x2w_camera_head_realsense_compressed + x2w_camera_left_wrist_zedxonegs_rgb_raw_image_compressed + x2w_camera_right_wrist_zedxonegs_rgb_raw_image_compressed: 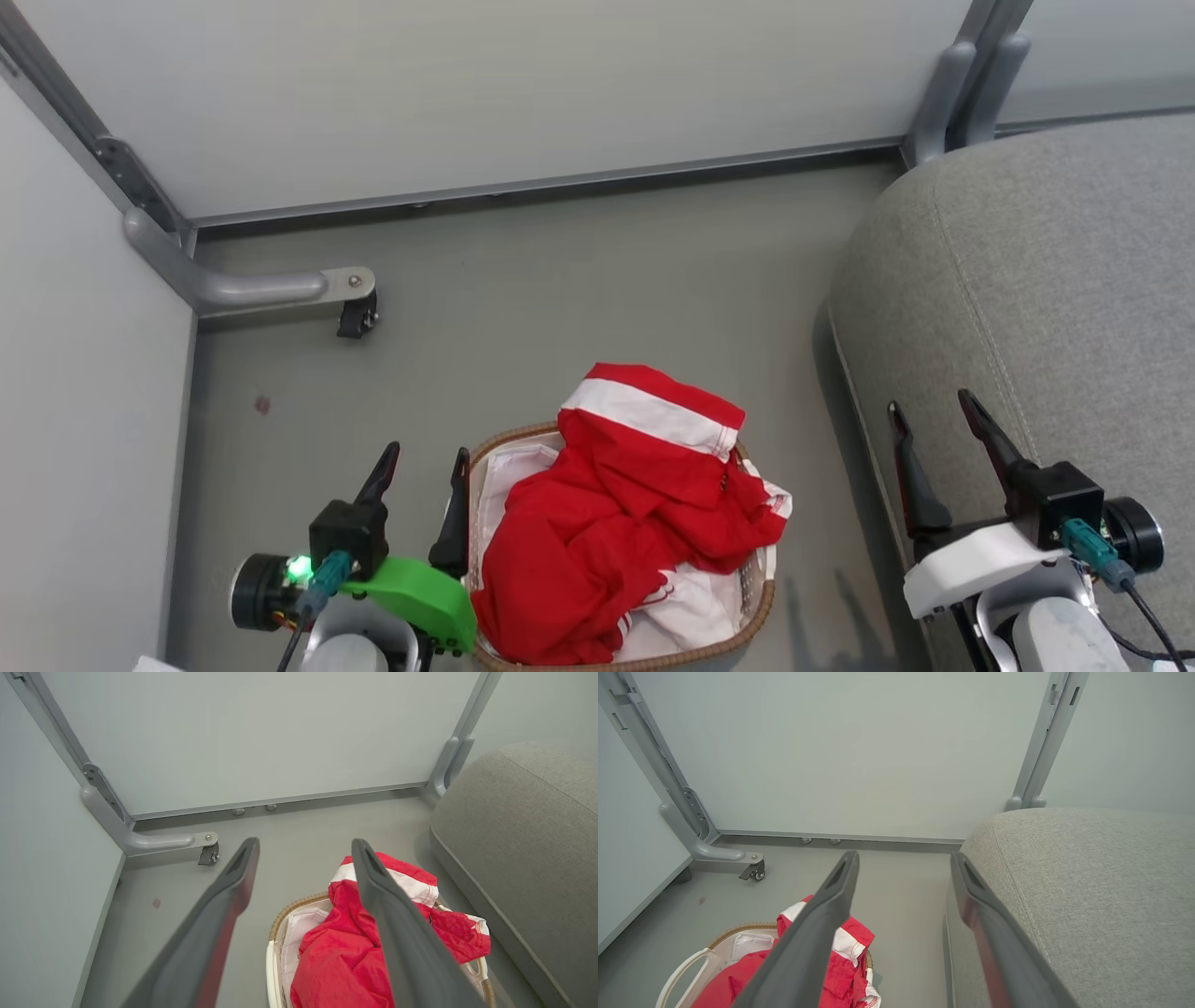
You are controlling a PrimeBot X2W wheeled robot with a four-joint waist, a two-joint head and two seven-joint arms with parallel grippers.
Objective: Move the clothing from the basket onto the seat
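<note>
Red clothing [616, 523] with white bands lies heaped in the basket [518, 441], spilling over its far rim; the same clothing [336, 961] and clothing [840, 970] appear in both wrist views. The basket [287, 907] [738, 928] stands on the floor beside the grey seat [1055, 299]. My left gripper [425, 467] is open, just left of the basket, with nothing between its fingers. My right gripper [934, 415] is open over the seat's near edge, empty. The seat [523, 840] [1092, 891] is to the right.
White partition panels [467, 93] close off the back and left. A grey metal foot with a black caster [355, 317] juts onto the floor at the back left. Another panel post [962, 84] stands behind the seat. Grey floor [560, 299] lies beyond the basket.
</note>
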